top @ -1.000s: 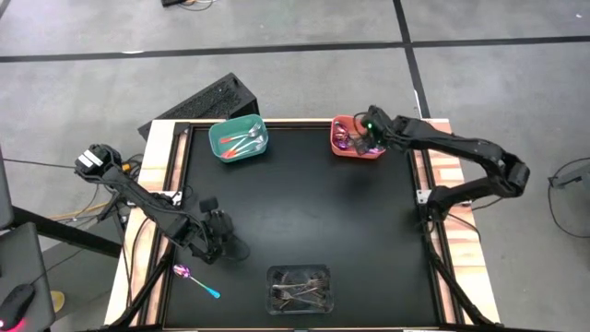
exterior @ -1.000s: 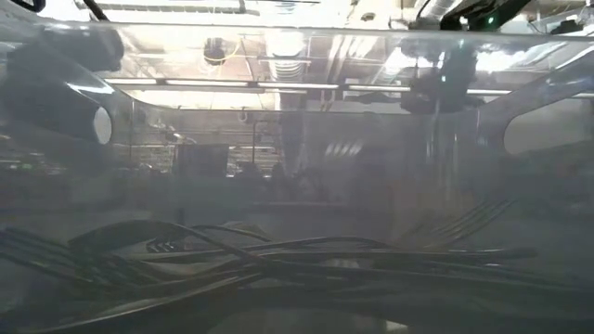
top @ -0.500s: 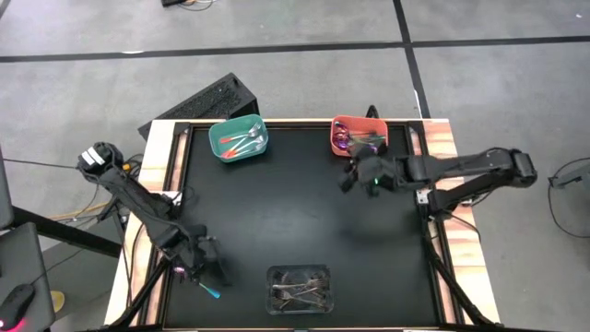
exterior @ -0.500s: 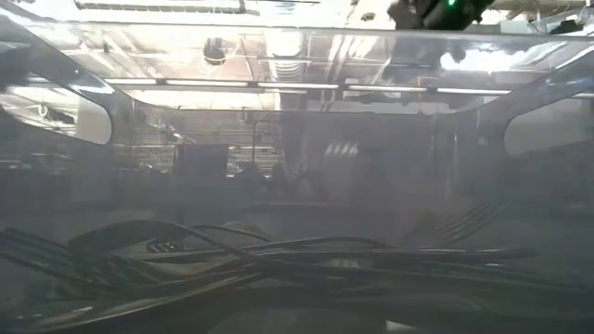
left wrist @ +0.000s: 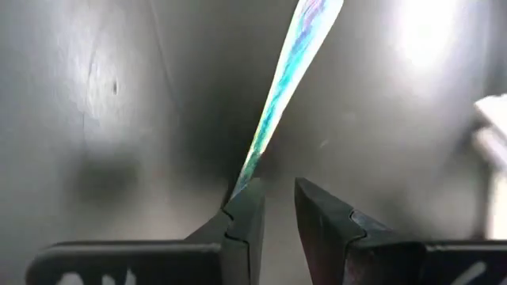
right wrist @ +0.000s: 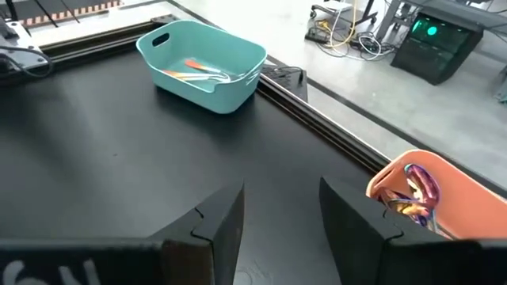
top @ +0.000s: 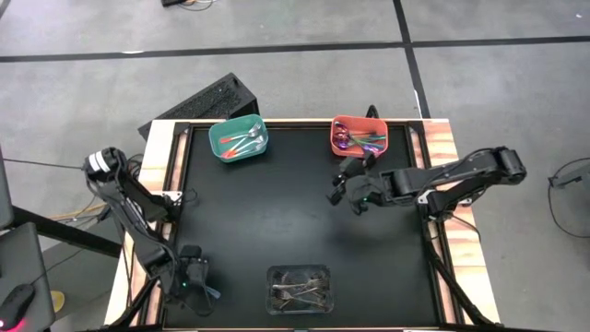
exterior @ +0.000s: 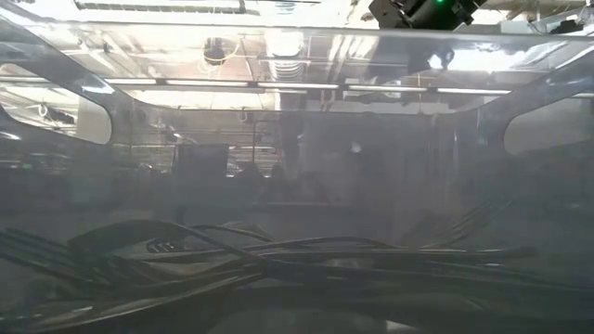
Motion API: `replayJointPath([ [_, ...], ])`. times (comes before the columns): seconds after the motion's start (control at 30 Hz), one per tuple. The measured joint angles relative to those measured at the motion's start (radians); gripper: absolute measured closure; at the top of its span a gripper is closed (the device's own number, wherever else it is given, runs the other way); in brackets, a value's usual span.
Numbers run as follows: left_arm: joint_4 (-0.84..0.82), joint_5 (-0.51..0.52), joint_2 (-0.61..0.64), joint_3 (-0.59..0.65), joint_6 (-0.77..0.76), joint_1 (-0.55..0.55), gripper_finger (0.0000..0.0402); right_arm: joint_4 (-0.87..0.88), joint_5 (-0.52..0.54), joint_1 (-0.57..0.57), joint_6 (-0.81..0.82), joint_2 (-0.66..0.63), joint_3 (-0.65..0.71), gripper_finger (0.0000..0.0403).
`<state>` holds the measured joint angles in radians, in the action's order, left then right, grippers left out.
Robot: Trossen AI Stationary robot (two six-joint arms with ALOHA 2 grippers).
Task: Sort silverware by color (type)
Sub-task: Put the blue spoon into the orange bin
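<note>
A small piece of silverware with an iridescent shaft lies flat on the black table near its near left corner. In the high view only its teal handle end shows beside my left gripper. My left gripper hangs low over it, fingers narrowly open with nothing between them. The piece's end lies at the tip of one finger. My right gripper is open and empty over the table's right middle, on the near side of the red bin. My left gripper comes at the piece from above. The piece's end runs up to the outer edge of one fingertip. I cannot tell whether they touch. The piece lies flat on the table.
A teal bin with silverware stands at the far left and shows in the right wrist view. The red bin holds purple and pink pieces. A clear tray of grey cutlery stands at the near edge and fills the low view.
My left gripper has gone toward the table's near left corner and now stands over the teal-handled piece, which has stayed in place. My right gripper has drawn away from the red bin toward the table's middle and near side.
</note>
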<state>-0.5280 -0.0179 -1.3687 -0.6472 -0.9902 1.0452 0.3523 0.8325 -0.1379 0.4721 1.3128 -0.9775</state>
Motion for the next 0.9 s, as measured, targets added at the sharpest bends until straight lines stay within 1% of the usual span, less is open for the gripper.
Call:
replayJointPath([
  [0.13, -0.001, 0.005, -0.08, -0.006, 0.013, 0.018, 0.0342, -0.022, -0.025, 0.0, 0.002, 0.002, 0.0, 0.0221],
  [0.27, -0.016, 0.021, -0.12, -0.012, 0.039, 0.022, 0.0342, -0.043, -0.062, 0.0, 0.001, 0.002, 0.0, 0.0221],
  [0.37, -0.034, 0.039, -0.122, -0.021, 0.043, 0.022, 0.0342, -0.049, -0.083, 0.0, 0.0, 0.001, -0.001, 0.0221],
  [0.47, -0.096, 0.067, -0.107, -0.06, 0.044, 0.023, 0.0342, -0.049, -0.1, 0.0, -0.001, 0.001, -0.001, 0.0221],
  [0.57, -0.182, 0.171, -0.092, -0.102, 0.045, 0.028, 0.0342, -0.049, -0.101, 0.0, -0.001, 0.001, -0.001, 0.0221],
  [0.63, -0.183, 0.213, -0.091, -0.127, 0.046, 0.029, 0.0342, -0.049, -0.101, 0.0, -0.001, 0.001, -0.001, 0.0221],
  [0.9, -0.225, 0.241, -0.091, -0.118, 0.044, 0.029, 0.0342, -0.047, -0.108, -0.006, -0.006, 0.001, -0.001, 0.0221],
])
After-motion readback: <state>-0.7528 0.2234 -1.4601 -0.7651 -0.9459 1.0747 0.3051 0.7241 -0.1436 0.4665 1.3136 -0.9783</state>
